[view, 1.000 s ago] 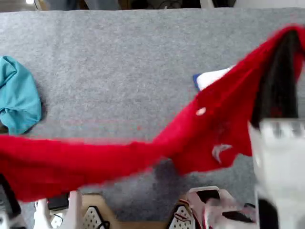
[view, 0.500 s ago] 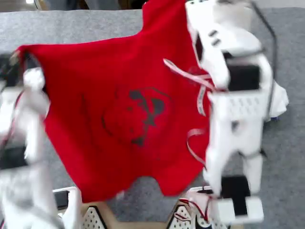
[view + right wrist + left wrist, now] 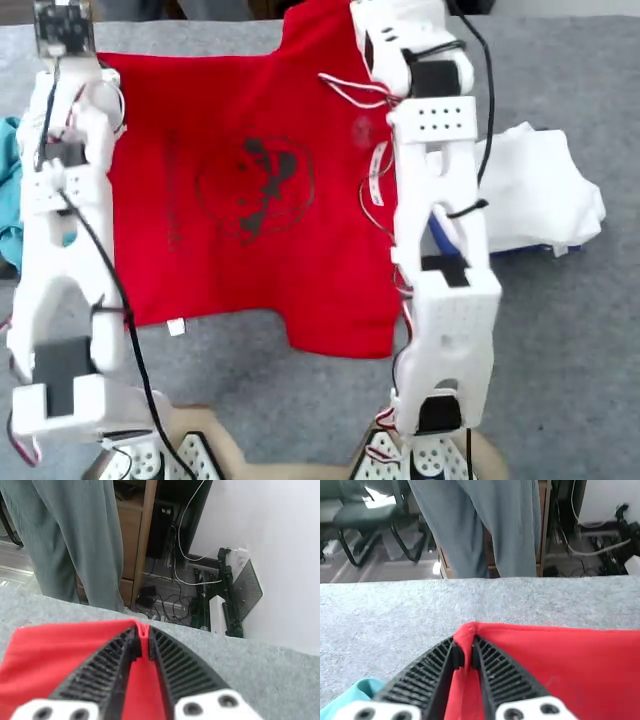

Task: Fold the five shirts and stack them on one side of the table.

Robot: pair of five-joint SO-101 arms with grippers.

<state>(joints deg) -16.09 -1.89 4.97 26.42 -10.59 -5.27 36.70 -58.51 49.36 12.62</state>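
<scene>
The big red cloth shirt (image 3: pixel 220 270) is soft and floppy. The left pincer (image 3: pixel 464 654) and right pincer (image 3: pixel 141 644) each pinch a 12 o'clock corner, a good hold.

Looks like an office/lab room. Grey felt-covered desk (image 3: pixel 380 610). Past the left gripper (image 3: pixel 464 647): office chair (image 3: pixel 365 515) on hard floor. Past the right gripper (image 3: pixel 141 632): wooden cabinet (image 3: pixel 132 535), loose cables (image 3: pixel 186 575), white wall (image 3: pixel 270 540).

Grey table (image 3: pixel 580 380); red shirt (image 3: pixel 300 270), dark round print on front; teal shirt (image 3: pixel 8 190); white shirt (image 3: pixel 535 190).
</scene>
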